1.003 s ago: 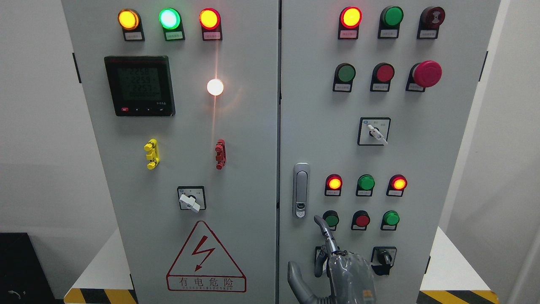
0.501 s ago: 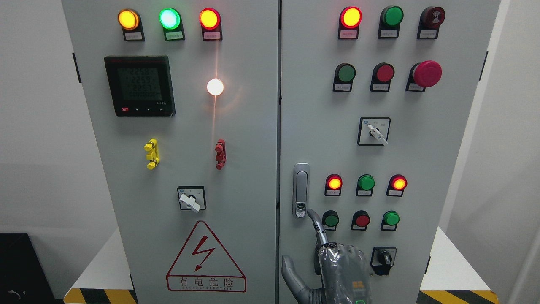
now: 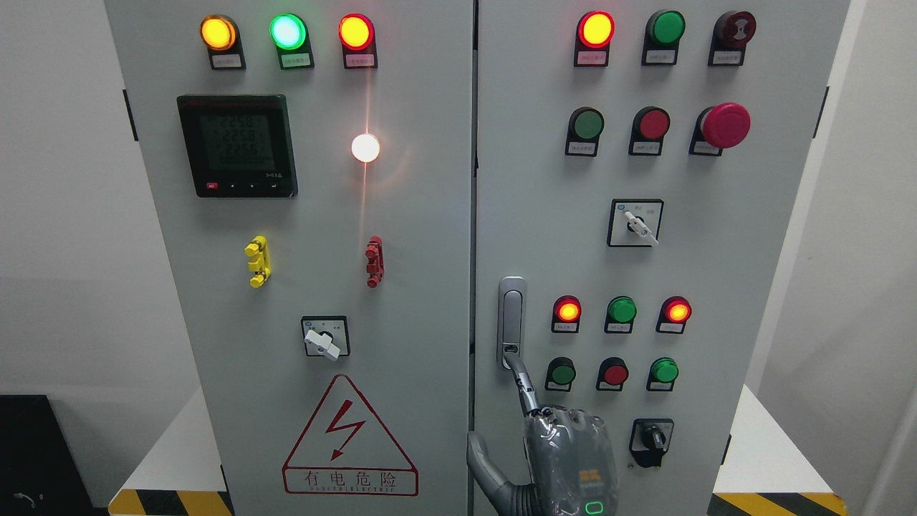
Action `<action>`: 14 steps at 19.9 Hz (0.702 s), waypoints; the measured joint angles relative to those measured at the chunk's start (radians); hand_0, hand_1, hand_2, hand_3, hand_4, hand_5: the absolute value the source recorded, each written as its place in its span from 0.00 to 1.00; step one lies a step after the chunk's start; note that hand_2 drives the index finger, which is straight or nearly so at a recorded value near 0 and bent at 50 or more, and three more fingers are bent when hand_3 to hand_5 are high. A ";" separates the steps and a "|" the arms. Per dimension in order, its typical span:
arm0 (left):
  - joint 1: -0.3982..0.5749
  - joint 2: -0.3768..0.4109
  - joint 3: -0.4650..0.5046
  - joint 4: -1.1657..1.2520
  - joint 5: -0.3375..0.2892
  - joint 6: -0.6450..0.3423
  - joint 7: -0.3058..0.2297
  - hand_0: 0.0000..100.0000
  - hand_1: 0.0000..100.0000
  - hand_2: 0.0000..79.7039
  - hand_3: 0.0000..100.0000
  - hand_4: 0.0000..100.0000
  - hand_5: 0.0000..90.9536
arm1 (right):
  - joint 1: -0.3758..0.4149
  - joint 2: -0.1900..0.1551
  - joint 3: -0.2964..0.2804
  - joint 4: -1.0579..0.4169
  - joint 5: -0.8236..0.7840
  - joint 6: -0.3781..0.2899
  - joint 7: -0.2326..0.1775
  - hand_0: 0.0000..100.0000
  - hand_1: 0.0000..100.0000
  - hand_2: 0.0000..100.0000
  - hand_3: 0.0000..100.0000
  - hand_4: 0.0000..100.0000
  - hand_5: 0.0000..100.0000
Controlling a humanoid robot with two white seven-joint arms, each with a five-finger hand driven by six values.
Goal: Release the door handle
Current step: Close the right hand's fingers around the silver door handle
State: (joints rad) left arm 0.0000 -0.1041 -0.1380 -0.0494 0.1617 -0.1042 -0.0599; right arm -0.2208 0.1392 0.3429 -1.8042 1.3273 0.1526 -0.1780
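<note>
The silver door handle [image 3: 511, 322] stands upright at the left edge of the cabinet's right door [image 3: 716, 272]. My right hand [image 3: 501, 403] rises from the bottom edge just below it. The index finger [image 3: 521, 383] is stretched up and its tip touches the round lock at the handle's lower end. The thumb [image 3: 478, 462] is spread to the left; the other fingers are hidden behind the back of the hand. The hand holds nothing. The left arm does not show.
The grey cabinet's left door [image 3: 401, 215] carries lamps, a meter [image 3: 236, 145], a rotary switch [image 3: 324, 337] and a warning triangle [image 3: 349, 437]. Right of the handle sit lit lamps, push buttons [image 3: 615, 373] and a black selector switch [image 3: 652, 435]. A red mushroom button [image 3: 725, 125] is higher up.
My right hand has moved a little to the left; the index fingertip went from beside the lower green button to the bottom end of the handle.
</note>
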 measured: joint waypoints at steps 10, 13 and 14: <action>0.000 0.000 0.000 0.000 0.000 0.000 0.000 0.12 0.56 0.00 0.00 0.00 0.00 | -0.028 0.000 0.012 0.040 0.043 0.026 -0.002 0.44 0.29 0.00 1.00 1.00 1.00; 0.000 0.000 0.000 0.000 0.000 0.000 0.000 0.12 0.56 0.00 0.00 0.00 0.00 | -0.034 0.000 0.014 0.051 0.052 0.033 -0.003 0.44 0.29 0.00 1.00 1.00 1.00; 0.000 0.000 0.000 0.000 0.000 0.000 0.000 0.12 0.56 0.00 0.00 0.00 0.00 | -0.036 0.000 0.014 0.054 0.054 0.037 -0.003 0.44 0.29 0.00 1.00 1.00 1.00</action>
State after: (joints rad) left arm 0.0000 -0.1040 -0.1381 -0.0494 0.1616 -0.1042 -0.0599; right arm -0.2568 0.1394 0.3572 -1.7501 1.3815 0.1897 -0.1811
